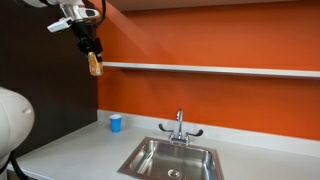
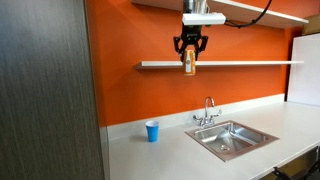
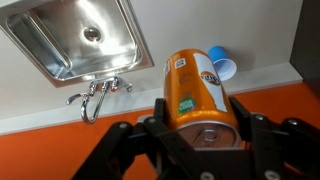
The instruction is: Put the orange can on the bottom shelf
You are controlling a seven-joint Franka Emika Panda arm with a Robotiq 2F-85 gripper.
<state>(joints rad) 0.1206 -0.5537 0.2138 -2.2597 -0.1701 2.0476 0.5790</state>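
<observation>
Claw (image 3: 200,132) around slim orange can (image 3: 192,85)

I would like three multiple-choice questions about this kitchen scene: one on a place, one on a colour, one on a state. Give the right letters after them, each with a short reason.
1. Where is the blue cup?
A. on the floor
B. on the countertop, beside the sink
C. on top of the tap

2. What colour is the wall?
A. orange
B. green
C. white

3. In what state is the orange can?
A. lying on the countertop
B. standing inside the cup
C. gripped by the tool, in the air

Answers:
1 B, the cup stands on the grey top, apart from the basin.
2 A, both exterior views show it orange.
3 C, the wrist view shows the tool closed round it.
</observation>
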